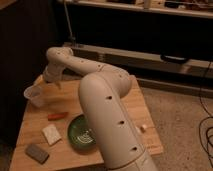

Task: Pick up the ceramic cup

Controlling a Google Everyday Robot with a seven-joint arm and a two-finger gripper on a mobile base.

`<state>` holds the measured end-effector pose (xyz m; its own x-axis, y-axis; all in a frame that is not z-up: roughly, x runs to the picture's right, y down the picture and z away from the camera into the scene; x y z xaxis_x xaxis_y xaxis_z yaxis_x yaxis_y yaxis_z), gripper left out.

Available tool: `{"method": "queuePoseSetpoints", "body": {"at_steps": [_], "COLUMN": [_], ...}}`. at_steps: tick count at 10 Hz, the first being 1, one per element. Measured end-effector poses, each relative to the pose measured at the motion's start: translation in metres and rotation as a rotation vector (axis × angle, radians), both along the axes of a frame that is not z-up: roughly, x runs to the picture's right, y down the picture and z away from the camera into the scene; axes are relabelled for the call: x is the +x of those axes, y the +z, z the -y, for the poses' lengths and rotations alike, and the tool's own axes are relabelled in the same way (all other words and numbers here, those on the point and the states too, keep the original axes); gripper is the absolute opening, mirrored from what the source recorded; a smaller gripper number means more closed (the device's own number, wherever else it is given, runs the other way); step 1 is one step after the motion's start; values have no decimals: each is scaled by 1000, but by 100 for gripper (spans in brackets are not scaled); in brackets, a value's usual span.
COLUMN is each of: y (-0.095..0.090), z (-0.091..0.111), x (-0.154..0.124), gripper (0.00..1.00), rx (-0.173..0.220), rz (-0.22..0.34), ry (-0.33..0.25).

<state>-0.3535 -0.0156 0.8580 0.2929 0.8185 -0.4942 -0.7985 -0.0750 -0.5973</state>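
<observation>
The ceramic cup (pixel 34 96) is small, pale and translucent-looking, and stands near the left edge of the wooden table (pixel 134 102). My white arm reaches from the lower right up and over the table, then bends down at the far left. My gripper (pixel 48 84) hangs at the end of it, just right of the cup and a little above it, very close to its rim. I cannot tell whether it touches the cup.
A dark green bowl (pixel 81 134) sits mid-table, partly behind my arm. An orange-red stick (pixel 57 116), a pale block (pixel 51 134) and a grey block (pixel 37 153) lie at the front left. A small white piece (pixel 143 128) lies at the right edge. Dark shelving stands behind.
</observation>
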Motion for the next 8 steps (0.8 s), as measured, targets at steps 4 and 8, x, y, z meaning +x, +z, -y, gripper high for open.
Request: {"method": "queuePoseSetpoints", "body": {"at_steps": [4,8], "y": [5,10], "z": [-8,-23], "x": [0,-3], "gripper": [80,80], "rx": [-1,-5], "rz": [-1,-4], "ry": [-6,-11]}}
